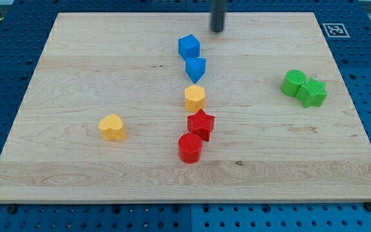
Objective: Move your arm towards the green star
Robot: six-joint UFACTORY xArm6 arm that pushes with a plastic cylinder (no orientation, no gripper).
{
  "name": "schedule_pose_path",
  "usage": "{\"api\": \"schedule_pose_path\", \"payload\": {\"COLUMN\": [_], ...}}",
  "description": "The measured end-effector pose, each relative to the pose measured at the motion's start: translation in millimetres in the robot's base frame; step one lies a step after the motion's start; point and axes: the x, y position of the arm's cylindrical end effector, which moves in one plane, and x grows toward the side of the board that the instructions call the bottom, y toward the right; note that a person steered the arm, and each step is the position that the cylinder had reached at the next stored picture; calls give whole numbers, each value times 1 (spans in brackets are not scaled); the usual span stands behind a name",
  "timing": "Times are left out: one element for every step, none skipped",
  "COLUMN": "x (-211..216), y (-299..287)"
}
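Observation:
The green star (312, 93) lies near the board's right edge, touching a rounder green block (294, 82) on its left. My tip (218, 29) is at the view's top, near the board's far edge, well up and to the left of the green star. The tip is just right of and above the blue block (189, 46). It touches no block.
A column runs down the middle: blue block, a second blue block (195, 68), yellow hexagon-like block (195, 98), red star (201, 124), red cylinder (190, 147). A yellow heart-like block (112, 127) lies at the left. The wooden board (76, 187) sits on a blue pegboard.

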Motion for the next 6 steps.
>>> {"api": "schedule_pose_path", "payload": {"x": [48,98,152,209,220,219], "y": [66,121,174,191,160,155]}}
